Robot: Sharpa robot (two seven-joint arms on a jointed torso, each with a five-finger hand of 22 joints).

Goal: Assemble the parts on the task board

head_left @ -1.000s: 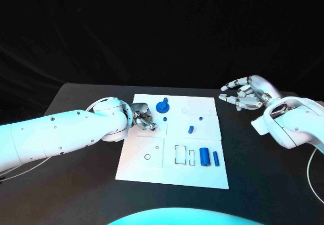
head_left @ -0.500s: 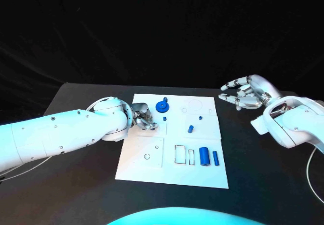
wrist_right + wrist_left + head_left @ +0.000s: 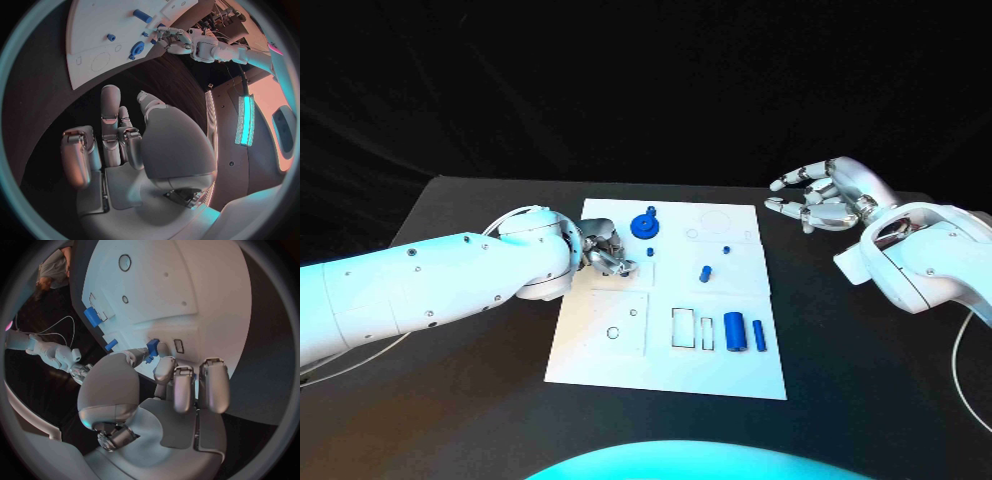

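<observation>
Two silver hands differ: the left hand (image 3: 606,252) pinches a small blue peg (image 3: 152,347) over the white task board's (image 3: 620,362) left edge and should seat it squarely, while the right hand (image 3: 822,200) hovers spread, empty, beyond its far-right corner.

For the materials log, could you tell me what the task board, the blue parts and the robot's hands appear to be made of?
The task board looks like matte white plastic or painted sheet: flat, even, no glare. The blue parts, such as the large cylinder, look like plastic: uniform saturated colour with a soft sheen. The left hand and right hand look like brushed or satin metal, silver with bright highlights, though metallised plastic cannot be excluded.
</observation>
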